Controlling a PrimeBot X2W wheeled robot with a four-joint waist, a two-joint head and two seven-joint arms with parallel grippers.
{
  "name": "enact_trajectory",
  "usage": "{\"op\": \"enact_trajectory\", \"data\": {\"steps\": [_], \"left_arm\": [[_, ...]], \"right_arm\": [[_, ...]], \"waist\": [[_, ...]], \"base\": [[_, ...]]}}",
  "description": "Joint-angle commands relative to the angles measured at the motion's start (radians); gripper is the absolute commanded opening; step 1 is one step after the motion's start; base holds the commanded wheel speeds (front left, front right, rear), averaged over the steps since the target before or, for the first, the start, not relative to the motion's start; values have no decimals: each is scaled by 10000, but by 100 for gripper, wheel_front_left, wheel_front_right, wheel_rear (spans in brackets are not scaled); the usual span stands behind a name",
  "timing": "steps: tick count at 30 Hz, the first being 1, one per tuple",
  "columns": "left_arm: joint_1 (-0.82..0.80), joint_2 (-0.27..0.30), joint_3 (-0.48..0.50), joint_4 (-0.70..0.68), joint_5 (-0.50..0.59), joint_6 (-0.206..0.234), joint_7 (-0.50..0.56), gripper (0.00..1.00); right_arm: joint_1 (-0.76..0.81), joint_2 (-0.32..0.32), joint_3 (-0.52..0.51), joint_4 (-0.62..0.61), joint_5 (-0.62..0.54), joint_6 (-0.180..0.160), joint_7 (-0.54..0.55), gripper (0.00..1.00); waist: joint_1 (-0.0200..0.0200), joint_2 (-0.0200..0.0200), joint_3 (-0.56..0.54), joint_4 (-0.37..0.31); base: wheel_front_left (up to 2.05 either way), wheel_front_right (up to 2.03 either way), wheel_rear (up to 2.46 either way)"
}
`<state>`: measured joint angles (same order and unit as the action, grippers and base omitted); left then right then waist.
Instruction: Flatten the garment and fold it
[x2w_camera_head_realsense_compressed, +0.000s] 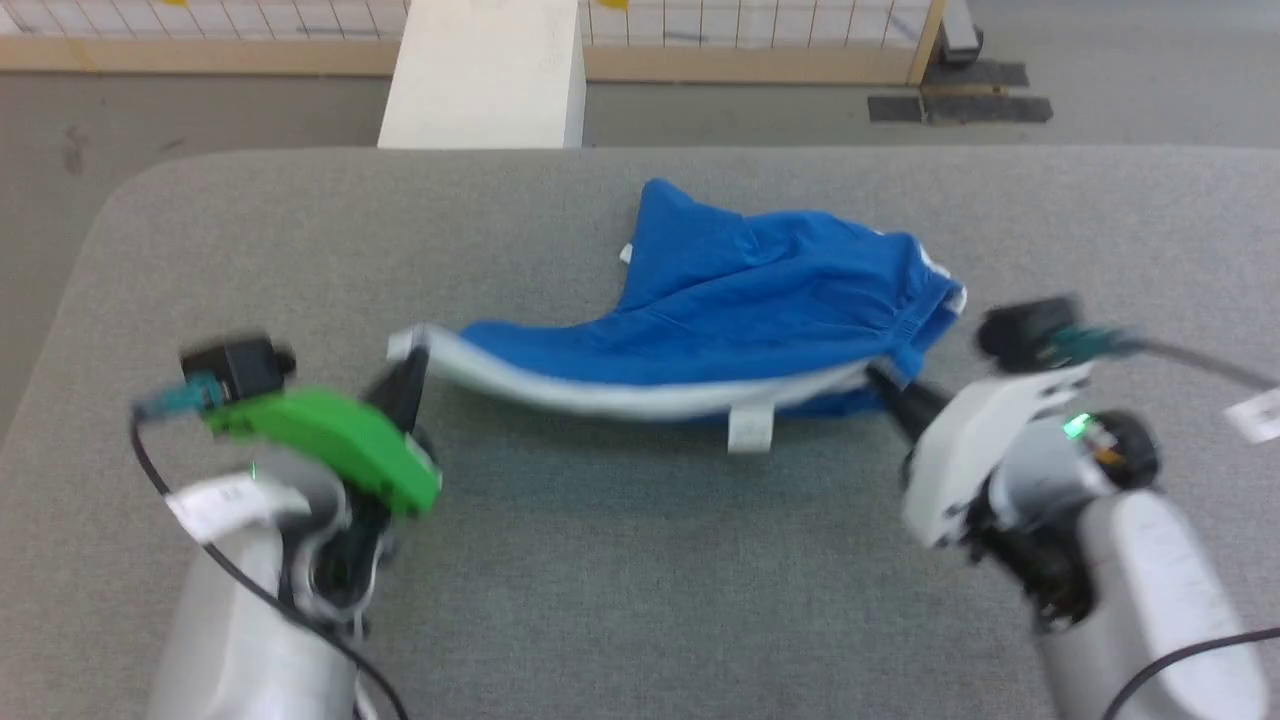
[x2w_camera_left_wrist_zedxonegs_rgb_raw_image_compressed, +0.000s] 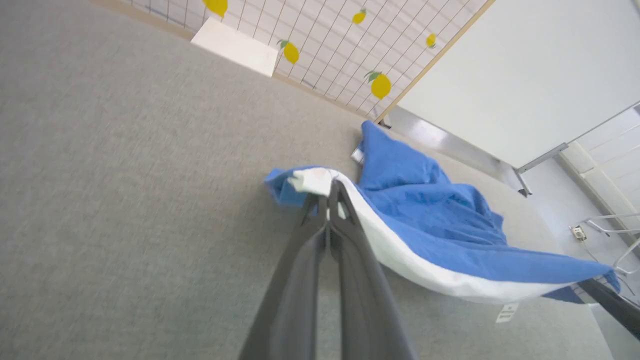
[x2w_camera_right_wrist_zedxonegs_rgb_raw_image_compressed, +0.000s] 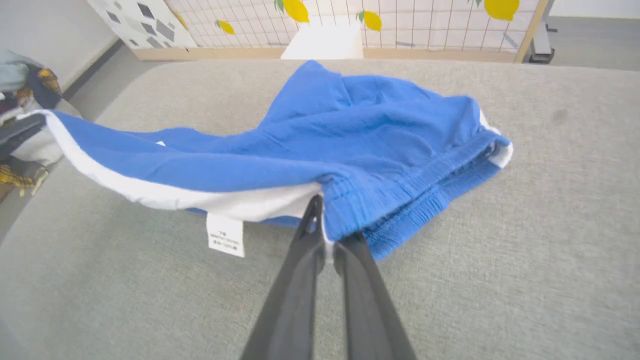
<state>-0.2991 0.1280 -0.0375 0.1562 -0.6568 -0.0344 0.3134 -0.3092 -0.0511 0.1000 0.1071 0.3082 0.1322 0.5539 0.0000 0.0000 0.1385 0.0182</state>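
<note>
Spanning centre of head view: shorts, blue, white side stripe, on grey surface. Hem corner pinched in clenched left hand, centre left. Waistband end of same stripe pinched in clenched right hand, centre right. Stripe edge raised, stretched between hands, sagging slightly. Rest of shorts bunched behind, toward upper centre. White label hanging below stripe, mid-span. White block beyond surface, top centre.
</note>
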Motion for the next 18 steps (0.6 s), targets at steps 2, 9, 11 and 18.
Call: {"op": "enact_trajectory", "data": {"steps": [2, 9, 11, 18], "left_arm": [[-795, -90, 110, -609, -395, -233, -48, 0], [-3010, -8, 350, -1947, -833, -277, 105, 0], [-3590, 124, 390, -2157, -779, -222, 191, 0], [-5159, 558, 569, -2226, -609, 179, 650, 0]], "right_arm": [[-420, -76, -588, -692, 646, -15, 349, 0], [-1889, -179, -1868, -2421, 2624, -15, 2137, 0], [-2357, -188, -2073, -2799, 2904, -15, 2686, 0], [-3942, -91, -2848, -3097, 3451, -15, 4362, 0]], "waist": [[0, 0, -406, 54], [0, 0, -913, -4], [0, 0, -970, -38], [0, 0, -845, -218]], "base": [[0, 0, 0], [0, 0, 0], [0, 0, 0], [0, 0, 0]]}}
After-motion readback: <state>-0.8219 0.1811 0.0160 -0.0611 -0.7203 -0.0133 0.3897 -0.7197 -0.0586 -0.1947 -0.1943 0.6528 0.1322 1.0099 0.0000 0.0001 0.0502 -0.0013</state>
